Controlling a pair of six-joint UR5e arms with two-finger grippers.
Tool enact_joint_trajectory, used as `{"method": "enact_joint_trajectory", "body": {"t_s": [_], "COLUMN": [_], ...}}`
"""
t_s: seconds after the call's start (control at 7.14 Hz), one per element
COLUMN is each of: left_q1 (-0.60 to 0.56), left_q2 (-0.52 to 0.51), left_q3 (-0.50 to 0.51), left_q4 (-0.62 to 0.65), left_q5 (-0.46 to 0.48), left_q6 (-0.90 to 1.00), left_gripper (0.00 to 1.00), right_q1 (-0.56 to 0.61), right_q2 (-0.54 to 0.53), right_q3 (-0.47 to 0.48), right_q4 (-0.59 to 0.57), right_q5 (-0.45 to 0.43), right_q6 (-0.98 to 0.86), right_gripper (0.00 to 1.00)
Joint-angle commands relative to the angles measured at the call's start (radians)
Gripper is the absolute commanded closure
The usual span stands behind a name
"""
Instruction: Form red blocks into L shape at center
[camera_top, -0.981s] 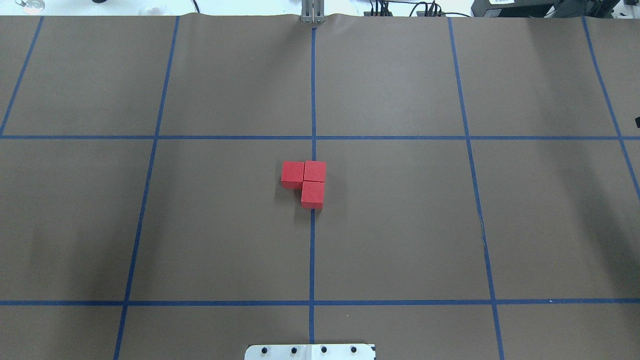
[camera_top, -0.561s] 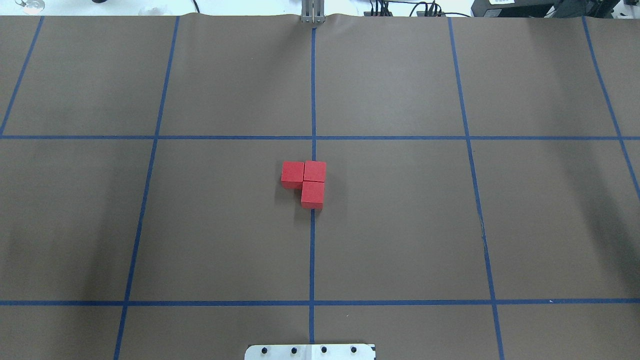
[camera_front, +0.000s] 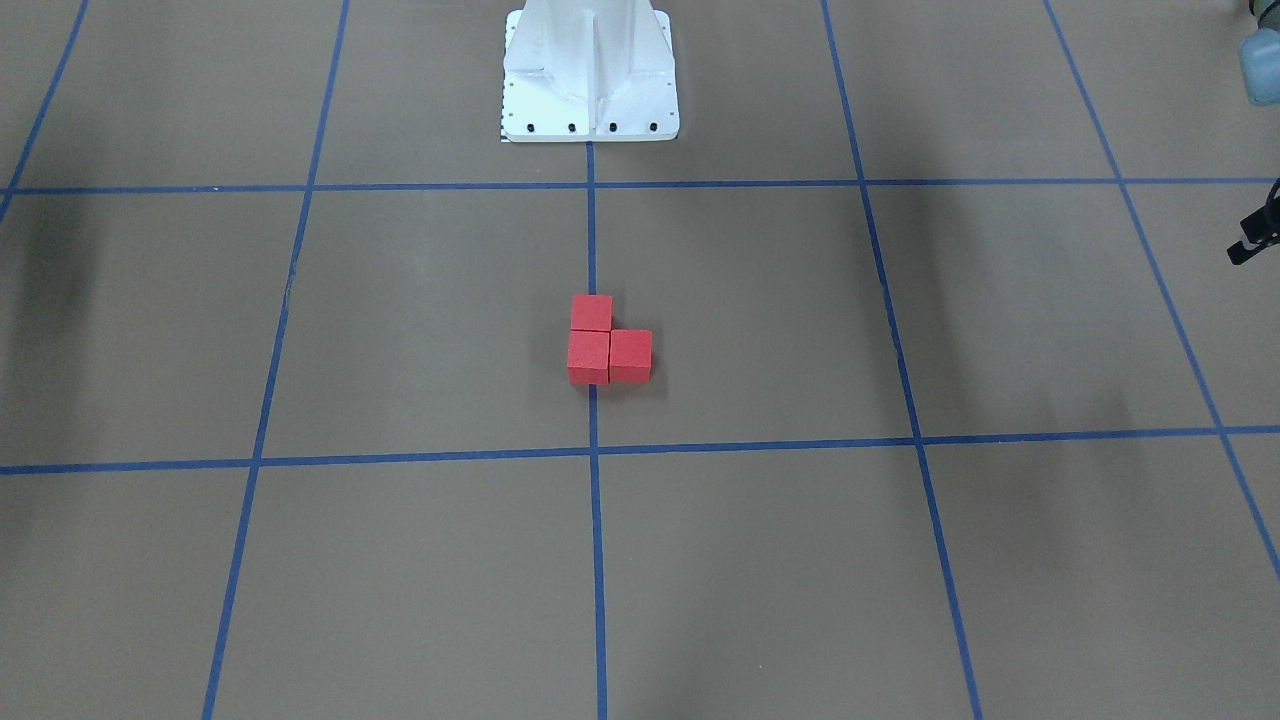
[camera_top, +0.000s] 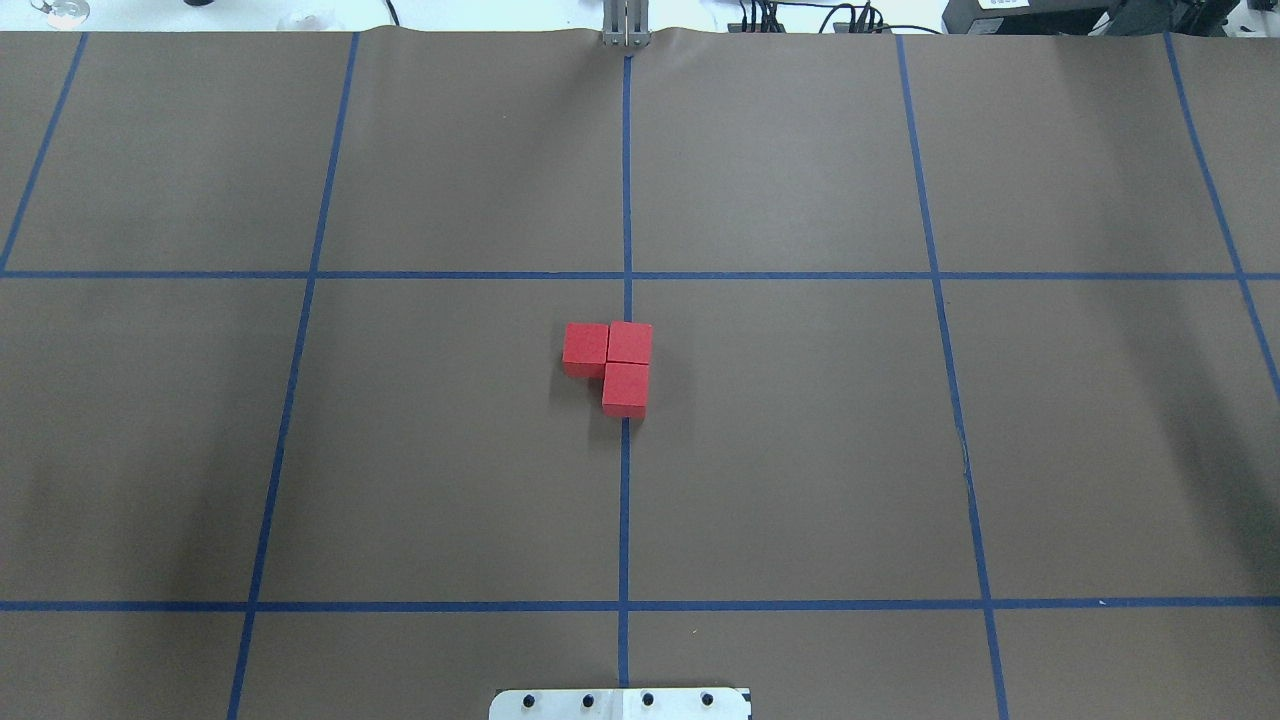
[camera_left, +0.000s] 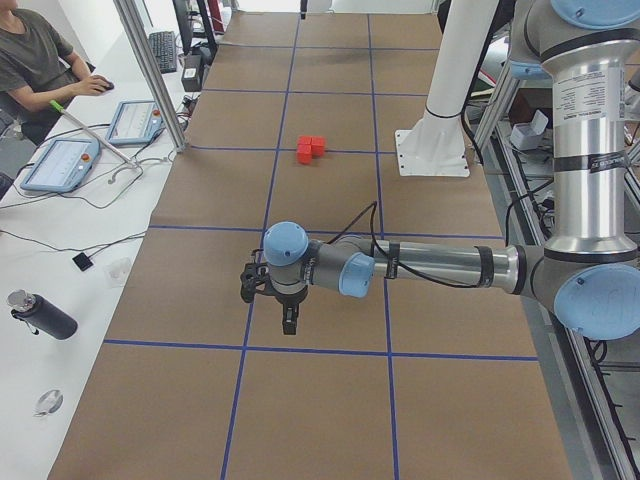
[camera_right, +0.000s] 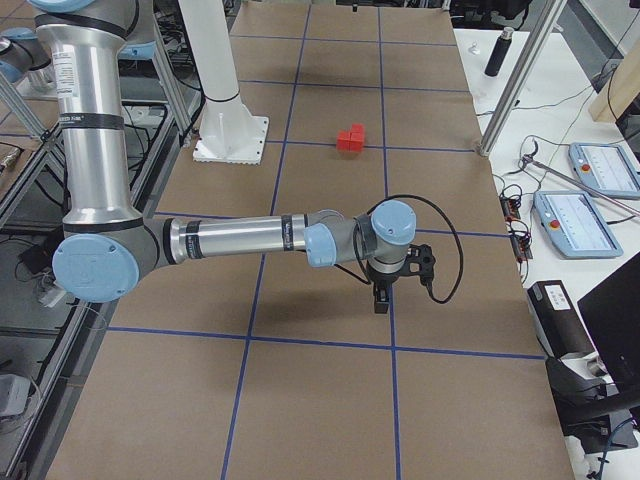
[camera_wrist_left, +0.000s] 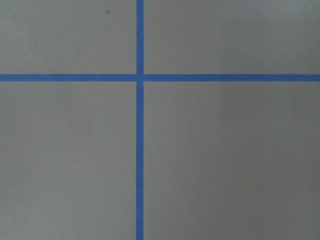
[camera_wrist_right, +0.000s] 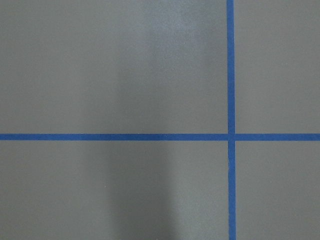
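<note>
Unmoved since earlier, three small matte red cubes (camera_top: 615, 365) touch in an L on the centre's blue tape line (camera_top: 624, 500). The left gripper (camera_left: 288, 322) and right gripper (camera_right: 380, 300) hang well apart from them, about equally far; whether either is clenched cannot be told.

The light is bright and even, and it comes from above. The worktop (camera_top: 800, 450) has no glare, only wide soft shadows near its left and right sides in the overhead view. The blocks (camera_top: 612, 362) cast a small faint shadow close around them. The exterior views are sharp. Both wrist views look a little soft, and in the right one a darker vertical band crosses the brown surface.
</note>
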Motion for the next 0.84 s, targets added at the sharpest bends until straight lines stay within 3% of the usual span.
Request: {"method": "enact_joint_trajectory", "body": {"t_s": [0.0,0.42,0.7], "left_q1": [-0.029,-0.059,-0.090], "left_q2": [-0.055,-0.040,-0.008], "left_q3": [-0.038,-0.078,-0.072], "left_q4": [0.159,0.158,0.166], "left_q5": [-0.006,-0.008,0.002], "left_q6": [0.008,0.021,0.158], "left_gripper": [0.00,0.00,0.00], "right_q1": [0.000,0.017,0.031], "right_q2": [0.001,0.004,0.003], "right_q3": [0.005,0.015,0.016], "right_q4": [-0.039,-0.056,-0.056], "right_q5": [-0.001,-0.002,-0.002], "right_q6": [-0.053,-0.057,-0.057], "right_gripper": [0.00,0.00,0.00]}}
